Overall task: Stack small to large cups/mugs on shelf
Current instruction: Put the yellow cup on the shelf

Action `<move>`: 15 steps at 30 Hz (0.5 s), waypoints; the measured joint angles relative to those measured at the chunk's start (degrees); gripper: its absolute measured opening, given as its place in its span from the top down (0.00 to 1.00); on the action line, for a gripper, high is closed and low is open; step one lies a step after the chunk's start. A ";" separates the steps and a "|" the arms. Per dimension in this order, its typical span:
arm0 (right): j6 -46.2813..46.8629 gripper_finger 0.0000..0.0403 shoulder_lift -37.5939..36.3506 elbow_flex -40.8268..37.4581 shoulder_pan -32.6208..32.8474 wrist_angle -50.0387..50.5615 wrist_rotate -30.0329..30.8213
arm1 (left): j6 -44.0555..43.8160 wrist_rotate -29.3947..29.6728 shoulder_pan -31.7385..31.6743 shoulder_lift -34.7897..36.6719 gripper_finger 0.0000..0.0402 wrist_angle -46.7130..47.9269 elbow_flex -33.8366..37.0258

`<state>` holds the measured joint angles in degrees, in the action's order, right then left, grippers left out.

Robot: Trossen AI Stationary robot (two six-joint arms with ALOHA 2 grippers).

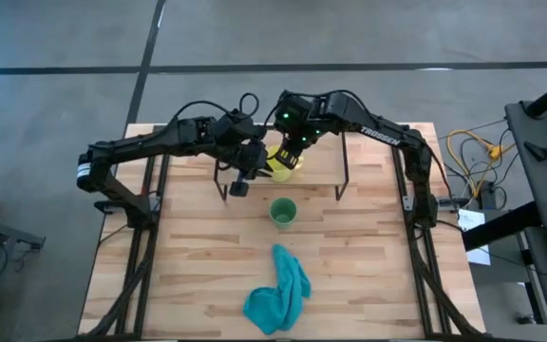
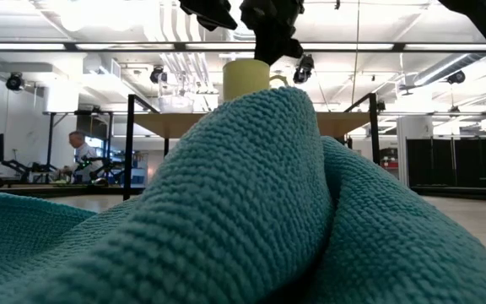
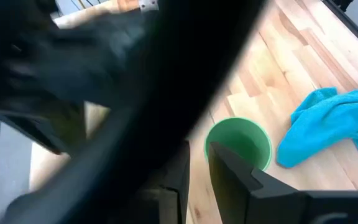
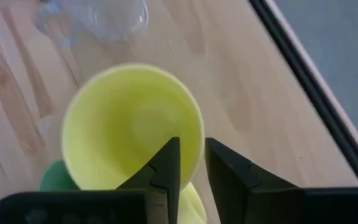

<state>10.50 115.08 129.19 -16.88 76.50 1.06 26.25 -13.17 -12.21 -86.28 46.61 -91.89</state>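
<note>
Your right gripper (image 4: 191, 163) pinches the yellow mug (image 4: 132, 127) rim on the shelf (image 1: 323, 171), left gripper (image 3: 197, 171) nearly closed & empty; green cup (image 1: 283, 211) on table w/ glass cup (image 4: 114, 15) unstacked

Filling most of the low view: teal cloth (image 2: 251, 211), hiding the green cup and only the bottom of the yellow mug (image 2: 245, 78). Smearing across the left wrist view: a dark blur, covering the shelf (image 3: 126, 5). Blurring beyond the mug in the right wrist view: the clear glass cup (image 4: 98, 18). Hiding under both arms in the high view: that glass cup.
</note>
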 joint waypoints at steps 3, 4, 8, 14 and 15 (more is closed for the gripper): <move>0.04 0.82 -1.12 0.02 0.00 0.07 0.02 | -0.28 -0.02 0.02 -0.02 0.89 0.19 0.01; 0.22 0.82 -1.50 0.02 0.00 0.19 0.02 | -0.33 -0.02 0.00 -0.02 0.89 0.29 0.01; 0.58 0.82 -3.75 0.02 0.07 1.14 0.01 | -0.37 0.02 -0.01 -0.02 0.89 0.35 0.01; -0.27 0.83 -6.05 0.08 0.07 6.30 0.04 | -0.41 0.02 0.00 -0.02 0.89 0.42 0.01; -0.31 0.83 -6.14 0.08 0.11 7.36 0.04 | -0.42 0.02 0.00 -0.02 0.89 0.46 0.01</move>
<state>10.20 108.95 129.27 -16.78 83.86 1.10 25.83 -13.15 -12.21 -86.30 47.07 -91.88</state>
